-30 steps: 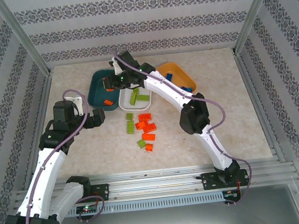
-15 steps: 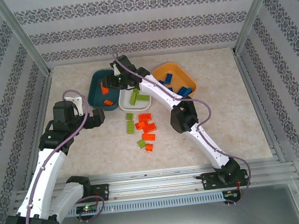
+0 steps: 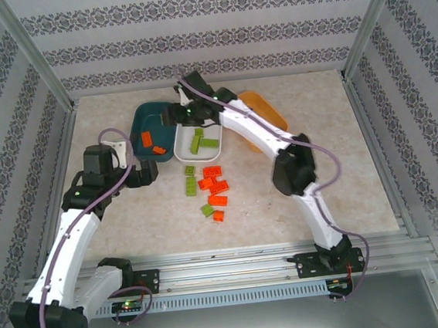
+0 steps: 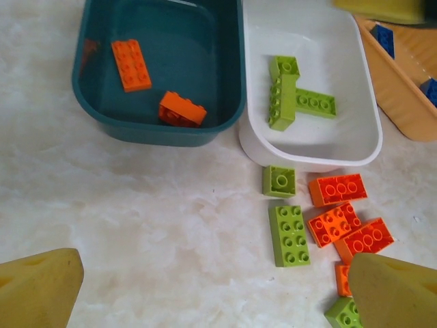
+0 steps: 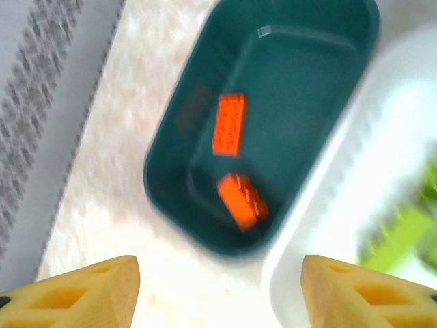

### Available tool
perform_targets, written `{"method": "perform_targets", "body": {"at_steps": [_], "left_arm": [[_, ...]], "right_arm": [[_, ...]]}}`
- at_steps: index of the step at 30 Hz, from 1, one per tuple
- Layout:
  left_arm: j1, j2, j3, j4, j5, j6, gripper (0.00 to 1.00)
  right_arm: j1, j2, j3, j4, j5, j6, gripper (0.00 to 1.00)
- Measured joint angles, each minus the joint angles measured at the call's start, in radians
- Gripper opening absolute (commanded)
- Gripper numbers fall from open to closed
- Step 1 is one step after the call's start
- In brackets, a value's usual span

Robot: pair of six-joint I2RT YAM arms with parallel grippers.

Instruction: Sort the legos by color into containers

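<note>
Legos (image 4: 289,234) are partly sorted: two orange ones lie in the teal tray (image 4: 157,133), green ones in the white tray (image 4: 314,154), and blue ones in the orange tray (image 4: 389,89). Loose green and orange bricks sit on the surface (image 4: 136,219) just in front of the white tray. Near them the left end effector (image 4: 218,290) hovers, released and empty. Above the teal tray the right end effector (image 5: 222,294) hangs with fingers apart, grasping nothing.

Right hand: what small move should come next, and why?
Probably pull the right hand back toward the loose orange bricks in front of the white tray. Its jaws stand open and empty over the teal tray, where two orange bricks already lie, and several more wait on the table.
</note>
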Motion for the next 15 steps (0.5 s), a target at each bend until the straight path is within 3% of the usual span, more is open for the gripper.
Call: {"method": "perform_targets", "body": {"at_steps": [4, 7, 11, 15], "left_arm": [[-0.041, 0.087, 0.002, -0.003, 0.036, 0.0, 1.0], [-0.138, 0.182, 0.037, -0.04, 0.026, 0.0, 1.0], [-0.285, 0.275, 0.087, -0.081, -0.021, -0.014, 0.99], [-0.375, 0.322, 0.09, -0.095, -0.059, -0.069, 0.94]], "right_arm": [[0.021, -0.331, -0.432, 0.047, 0.035, -0.015, 0.65], [0.009, -0.494, -0.685, 0.068, 0.064, -0.016, 0.65], [-0.024, -0.605, -0.929, 0.086, 0.096, -0.014, 0.65], [-0.037, -0.702, -1.102, 0.101, 0.113, 0.006, 0.65]]}}
